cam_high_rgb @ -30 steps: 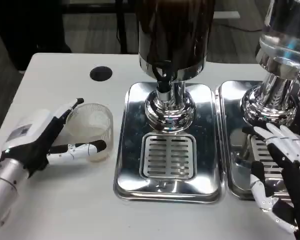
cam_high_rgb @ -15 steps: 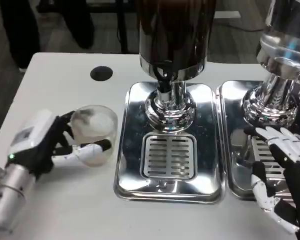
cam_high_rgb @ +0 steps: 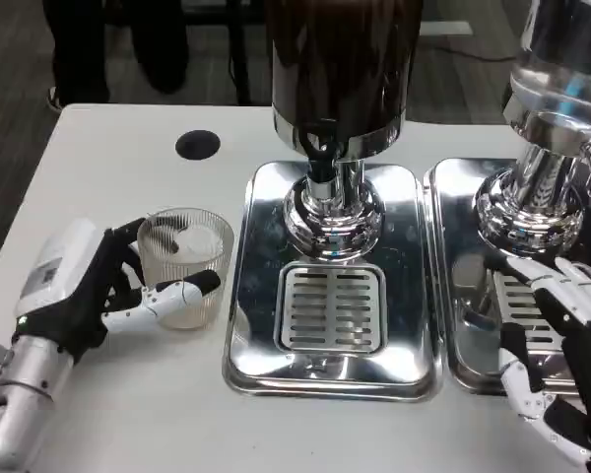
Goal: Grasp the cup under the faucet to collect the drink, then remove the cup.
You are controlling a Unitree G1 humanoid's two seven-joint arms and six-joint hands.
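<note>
A clear plastic cup [cam_high_rgb: 185, 258] stands upright on the white table, just left of the silver drip tray [cam_high_rgb: 248, 325]. My left hand [cam_high_rgb: 71, 296] grips it, thumb across the front and fingers behind the far side. The dark drink dispenser's faucet [cam_high_rgb: 321, 163] hangs above the slotted grate [cam_high_rgb: 332, 307], with nothing beneath it. The cup looks empty. My right hand [cam_high_rgb: 561, 340] is open with fingers spread, low over the second tray at the right edge.
A second dispenser [cam_high_rgb: 540, 192] with a clear tank stands on its own tray [cam_high_rgb: 453, 335] at the right. A black round hole [cam_high_rgb: 198, 145] sits in the table behind the cup. Bare table lies in front of the trays.
My left hand has closed around the cup and shifted it slightly right, toward the tray. The right hand has sunk a little lower in the picture.
</note>
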